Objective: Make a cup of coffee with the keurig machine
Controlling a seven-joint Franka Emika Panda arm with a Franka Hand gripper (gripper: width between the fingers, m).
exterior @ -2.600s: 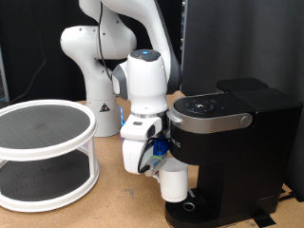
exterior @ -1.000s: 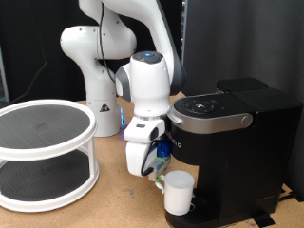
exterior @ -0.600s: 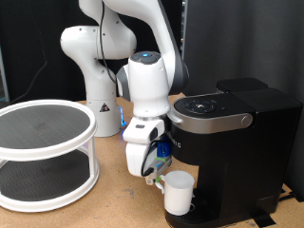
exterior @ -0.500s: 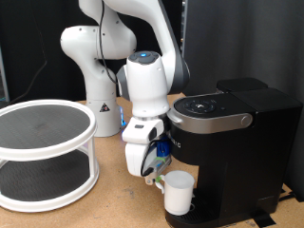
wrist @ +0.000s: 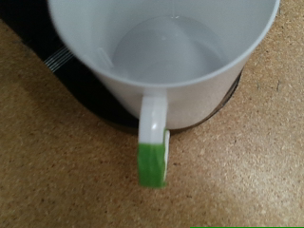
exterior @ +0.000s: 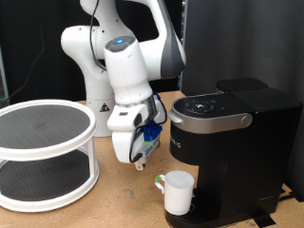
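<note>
cup (exterior: 178,194) on the keurig machine (exterior: 228,152) drip tray, gripper (exterior: 140,163) just beside at exterior view's left

Even indoor light, dark backdrop; the wrist view is soft and slightly blurred.

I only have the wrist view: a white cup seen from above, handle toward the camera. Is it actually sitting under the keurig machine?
Observer: Yes. In the exterior view the cup stands on the drip tray at the base of the keurig machine, beneath its overhanging top.
Operator: Is the end effector touching the cup?
Observer: No. The end effector hangs apart from the cup, on its exterior view's left and slightly higher, with a gap to the handle.
Operator: Is the machine's lid up?
Observer: No. The lid lies shut, flat on top of the machine.
</note>
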